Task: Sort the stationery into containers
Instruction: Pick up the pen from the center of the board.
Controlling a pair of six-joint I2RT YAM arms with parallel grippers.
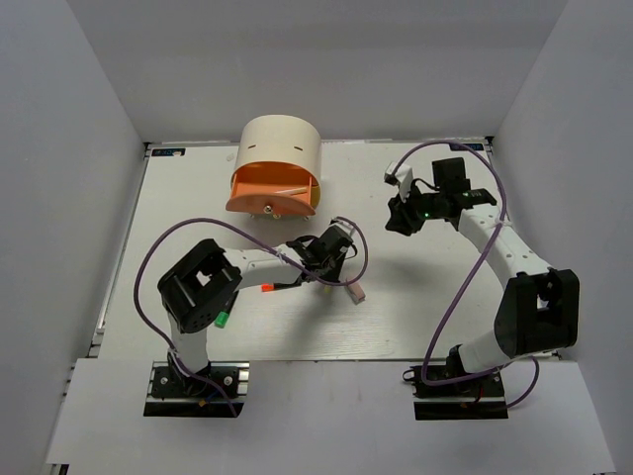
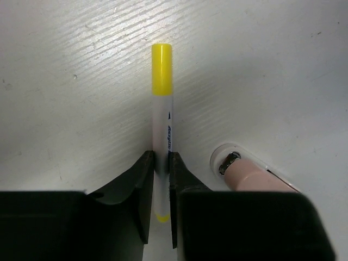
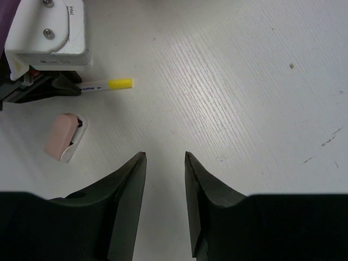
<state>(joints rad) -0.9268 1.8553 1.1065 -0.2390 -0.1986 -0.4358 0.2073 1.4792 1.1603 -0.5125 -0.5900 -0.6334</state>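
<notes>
Far left of the counter [image 1: 415, 327], top view: green highlighter [image 1: 222, 320] lies just beside the left arm's elbow housing. Orange-red highlighter [image 1: 269, 289] is a bit right of it, close under the left forearm. Both are flat on the counter and apart from each other.

Back centre-left: cream cabinet [image 1: 279, 146] with the orange drawer [image 1: 272, 193] pulled open toward the arms, knob facing front. Can't tell what's inside from here.

Centre: left gripper [image 2: 161, 160] is down at the counter, in front of the drawer and slightly right of it. Jaws are narrow, pinched on the white stick [image 2: 162, 117] near its rear end; the long part with the yellow cap sticks out ahead of the fingertips. Stick runs flat along the counter; can't tell if it's touching or just off the surface.

Just right of the left gripper: pink eraser [image 2: 251, 175], in a clear sleeve, on the counter near the right-hand finger but not touching the stick. In the right wrist view the eraser [image 3: 61, 136] sits below the stick's yellow cap [image 3: 119, 84], with a gap between them.

Right: right gripper [image 3: 165, 157] is over bare counter, well apart from the stick and eraser. Jaws are partly spread with nothing between them. In the top view it [image 1: 401, 223] sits right of the cabinet, aimed toward the left gripper [image 1: 332, 267].
</notes>
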